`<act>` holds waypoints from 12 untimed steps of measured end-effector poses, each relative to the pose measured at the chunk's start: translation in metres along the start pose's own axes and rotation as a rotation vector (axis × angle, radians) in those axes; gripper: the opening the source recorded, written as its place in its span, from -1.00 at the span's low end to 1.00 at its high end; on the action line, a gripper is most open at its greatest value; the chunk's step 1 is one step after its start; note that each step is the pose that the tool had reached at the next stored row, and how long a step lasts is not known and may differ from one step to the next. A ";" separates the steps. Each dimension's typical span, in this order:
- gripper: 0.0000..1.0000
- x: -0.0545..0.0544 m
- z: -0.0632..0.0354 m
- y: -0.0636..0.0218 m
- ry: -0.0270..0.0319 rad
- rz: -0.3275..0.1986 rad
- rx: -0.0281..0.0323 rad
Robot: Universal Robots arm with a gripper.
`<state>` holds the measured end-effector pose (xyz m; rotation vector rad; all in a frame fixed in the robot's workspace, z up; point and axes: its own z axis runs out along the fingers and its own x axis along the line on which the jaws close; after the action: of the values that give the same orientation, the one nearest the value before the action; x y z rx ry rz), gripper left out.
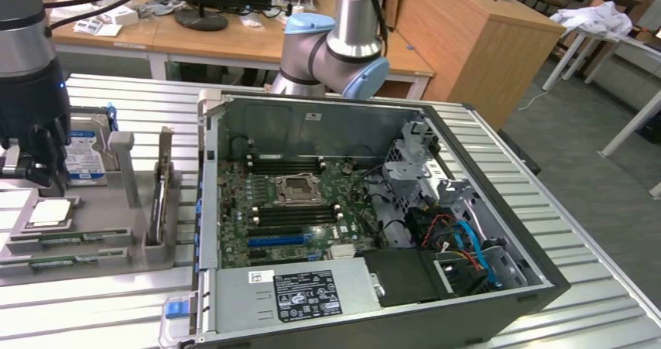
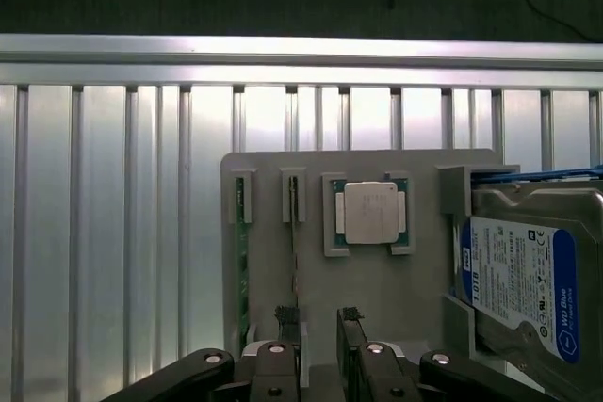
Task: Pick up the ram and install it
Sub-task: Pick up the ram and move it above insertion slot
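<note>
Two ram sticks, thin green boards, lie on edge in slots of the grey tray [image 2: 273,167]: one ram stick [image 2: 242,270] nearer the tray's edge, and a second ram stick [image 2: 294,251] beside it. In the exterior view they are the green strips [image 1: 46,242] at the tray's front. My gripper [image 2: 318,336] hangs open well above the tray, fingers higher than the sticks, nothing between the jaws. In the exterior view the gripper [image 1: 33,180] is at the far left over the tray [image 1: 104,233].
The tray also holds a CPU [image 2: 369,212] and a blue-labelled hard drive [image 2: 528,280]. To the exterior view's right stands the open computer case [image 1: 496,233], with the motherboard [image 1: 299,210] and black memory slots [image 1: 294,163] inside. All rest on a ribbed aluminium table [image 2: 94,233].
</note>
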<state>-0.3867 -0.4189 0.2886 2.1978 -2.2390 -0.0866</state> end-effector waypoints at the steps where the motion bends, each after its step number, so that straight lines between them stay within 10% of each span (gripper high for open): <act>1: -0.40 0.000 0.0010 0.0000 0.0000 0.000 -0.0001; 12: -0.40 0.000 0.0126 -0.0005 0.0000 0.000 0.0000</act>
<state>-0.3867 -0.4189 0.2760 2.1978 -2.2390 -0.0866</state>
